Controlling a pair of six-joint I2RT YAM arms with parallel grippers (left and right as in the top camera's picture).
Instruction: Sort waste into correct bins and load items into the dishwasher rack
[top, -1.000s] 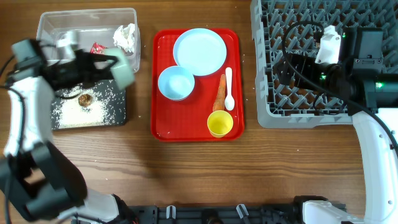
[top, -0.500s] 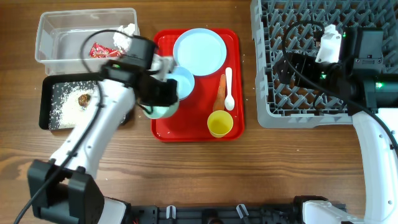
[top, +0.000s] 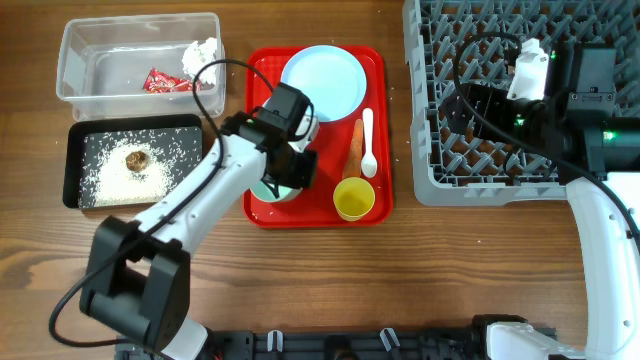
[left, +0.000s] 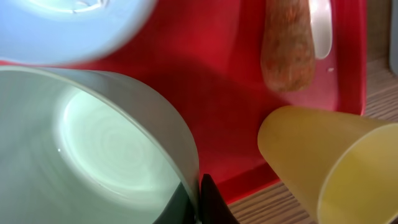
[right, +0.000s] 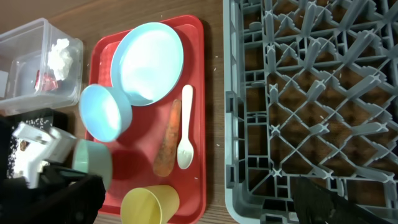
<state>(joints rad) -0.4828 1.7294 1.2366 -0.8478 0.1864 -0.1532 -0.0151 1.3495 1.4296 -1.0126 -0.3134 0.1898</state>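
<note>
Readable text: none in any view.
Wrapper (top: 166, 80): pale marks on the red foil, too small to read.
Arm housings: no lettering can be made out.

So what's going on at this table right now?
The left gripper is shut on the rim of the mint-green bowl at the red serving tray's near left corner. A pale blue round plate, pale blue bowl, small yellow cup, white spoon and orange carrot piece sit on that tray. The right gripper hangs open over the large grey plastic lattice rack. Rice and a brown lump lie in the black rectangular tray.
</note>
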